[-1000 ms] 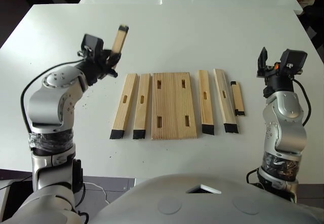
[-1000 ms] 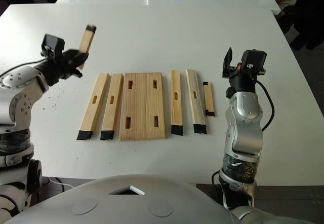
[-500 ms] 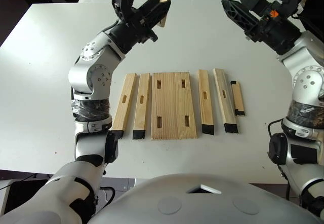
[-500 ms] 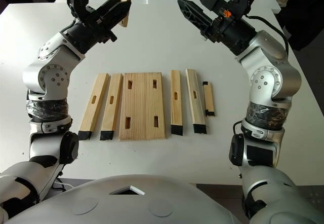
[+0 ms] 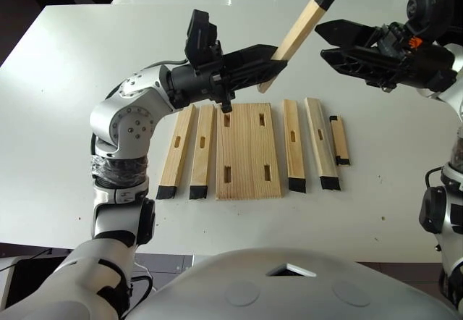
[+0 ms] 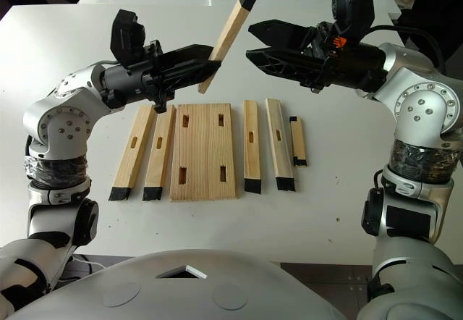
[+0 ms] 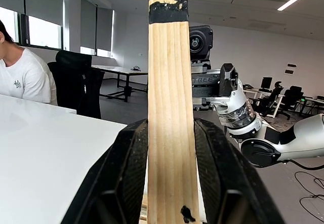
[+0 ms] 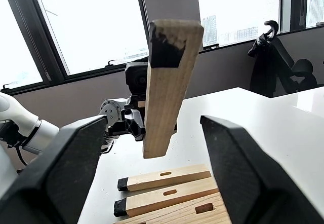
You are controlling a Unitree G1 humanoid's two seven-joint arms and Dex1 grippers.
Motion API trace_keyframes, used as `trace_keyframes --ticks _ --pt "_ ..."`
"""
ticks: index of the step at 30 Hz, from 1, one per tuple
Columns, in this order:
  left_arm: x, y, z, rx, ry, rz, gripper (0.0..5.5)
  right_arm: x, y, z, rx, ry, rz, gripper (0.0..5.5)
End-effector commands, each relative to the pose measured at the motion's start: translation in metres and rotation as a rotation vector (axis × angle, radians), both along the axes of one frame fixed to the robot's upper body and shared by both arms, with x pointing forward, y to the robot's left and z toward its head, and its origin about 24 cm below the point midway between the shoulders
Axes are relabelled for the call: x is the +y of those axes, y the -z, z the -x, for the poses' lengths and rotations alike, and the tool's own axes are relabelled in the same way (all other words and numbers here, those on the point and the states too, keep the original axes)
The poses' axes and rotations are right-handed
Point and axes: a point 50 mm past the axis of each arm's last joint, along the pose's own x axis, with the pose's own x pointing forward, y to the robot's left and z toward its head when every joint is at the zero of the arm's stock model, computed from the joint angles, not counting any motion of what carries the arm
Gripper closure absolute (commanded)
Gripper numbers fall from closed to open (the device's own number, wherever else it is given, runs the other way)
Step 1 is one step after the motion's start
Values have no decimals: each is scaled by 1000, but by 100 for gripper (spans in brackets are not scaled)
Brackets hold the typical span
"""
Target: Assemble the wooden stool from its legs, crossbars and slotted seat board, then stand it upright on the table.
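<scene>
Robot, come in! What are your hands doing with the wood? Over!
Left gripper shut on a wooden bar, held up tilted. Right gripper open, close by its black-tipped end, not gripping. Seat board flat on table, unassembled.

I held one crossbar in my left gripper, raised above the bench and tilted, its black-capped end uppermost. The slotted seat board lay flat on the bench, pale wood with four slots. The outer left leg and inner left leg lay side by side just to its left. The inner right leg and outer right leg lay to its right. Each leg had one slot and a black near end. A shorter second crossbar lay just beside the outer right leg.
</scene>
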Motion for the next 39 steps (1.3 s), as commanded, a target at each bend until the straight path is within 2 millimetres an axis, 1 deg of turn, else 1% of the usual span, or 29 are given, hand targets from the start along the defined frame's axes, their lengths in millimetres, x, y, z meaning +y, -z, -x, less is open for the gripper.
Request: trace_keyframes --ticks 1,5,10,11,12,15,19,23,29,35,36,37,39 --pt "-3 4 6 -20 16 -46 419 7 5 3 -9 -15 52 208" --pt "-7 9 8 -23 21 -78 419 14 7 4 -25 -27 72 208" --pt "-11 9 11 -31 35 -91 419 16 13 5 -42 -15 112 208" --pt "-11 9 12 -32 35 -93 419 17 14 6 -46 -17 116 230" --pt "-11 9 12 -32 35 -95 419 17 15 7 -49 -20 121 238" --pt "-10 8 12 -36 38 -102 419 18 16 10 -65 -35 137 289" --pt "-9 9 11 -36 39 -116 419 17 17 10 -83 -29 155 349" --pt "-5 13 9 -38 37 -147 419 14 11 8 -97 -9 137 413" --pt "-3 20 13 -48 62 -198 419 12 7 8 -116 -4 142 417" --pt "-1 25 10 -8 42 -225 419 12 8 9 -127 0 155 418" --pt "-1 25 9 3 42 -226 383 12 8 9 -129 5 156 418" --pt "-1 26 8 16 38 -228 380 12 8 9 -131 12 157 418" --pt "1 29 5 27 15 -241 344 11 8 7 -142 41 163 419"
